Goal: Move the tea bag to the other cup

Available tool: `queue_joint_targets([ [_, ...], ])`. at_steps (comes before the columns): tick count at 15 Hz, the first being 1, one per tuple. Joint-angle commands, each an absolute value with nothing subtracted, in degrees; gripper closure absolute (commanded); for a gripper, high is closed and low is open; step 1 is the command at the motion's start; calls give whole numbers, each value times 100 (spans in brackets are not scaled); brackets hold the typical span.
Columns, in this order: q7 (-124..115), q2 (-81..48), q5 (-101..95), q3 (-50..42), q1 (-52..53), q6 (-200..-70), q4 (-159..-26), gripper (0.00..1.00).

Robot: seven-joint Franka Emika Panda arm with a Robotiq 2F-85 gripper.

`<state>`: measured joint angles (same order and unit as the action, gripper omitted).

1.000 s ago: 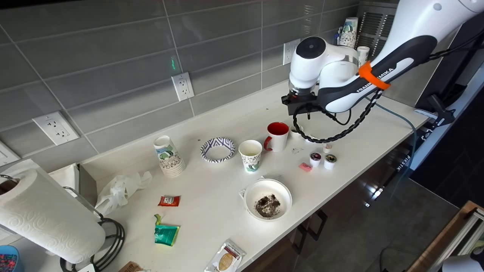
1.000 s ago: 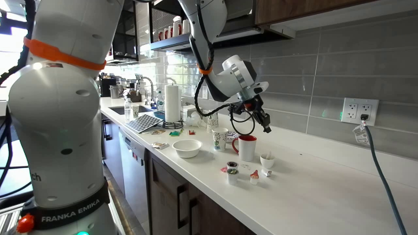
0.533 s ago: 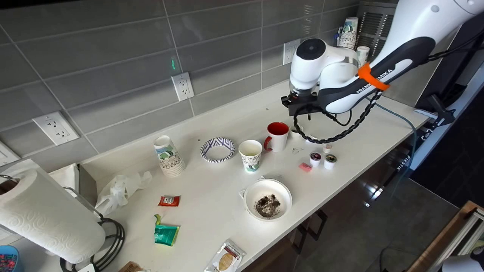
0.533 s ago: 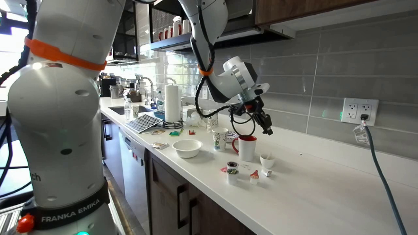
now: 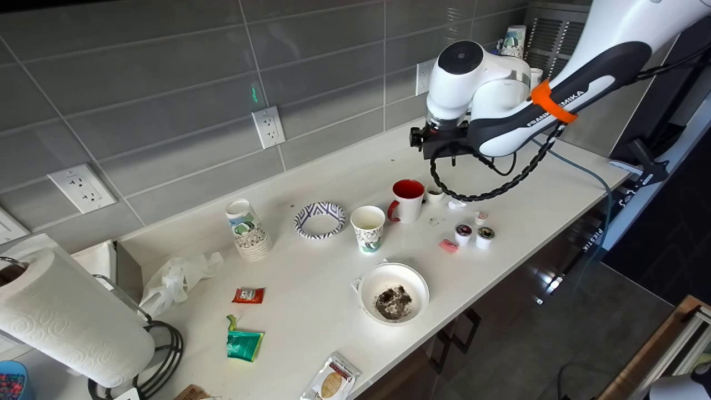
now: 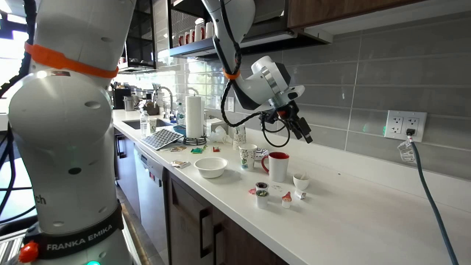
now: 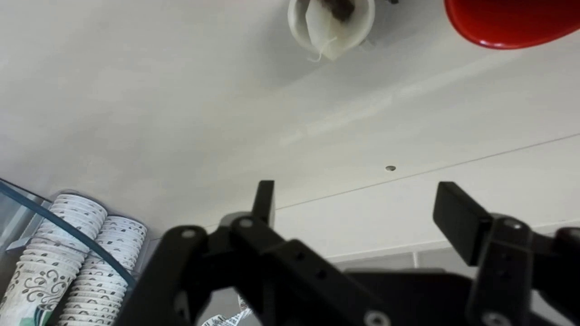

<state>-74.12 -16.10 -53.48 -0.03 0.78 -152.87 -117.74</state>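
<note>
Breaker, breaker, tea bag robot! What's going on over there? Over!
End effector open, empty, above counter. Tea bag in small white cup. Red-lined mug close beside it, could get bumped.

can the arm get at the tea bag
Probably yes: the gripper is open, and the tea bag pokes from the cup with nothing seen over it, though the mug stands close.

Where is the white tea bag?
In the wrist view, the white tea bag pokes out of the small round white cup at the top, left of the red-lined white mug.
</note>
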Motion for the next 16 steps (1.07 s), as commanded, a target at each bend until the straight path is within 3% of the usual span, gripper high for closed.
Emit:
queue_joint_targets([
  [1,-7449,-1282,-5231,27,58,-15292,-12029,0],
  [8,-6488,-606,-3930,89,183,-15193,-12515,0],
  [16,-5767,188,-3226,253,435,-14098,-12830,0],
])
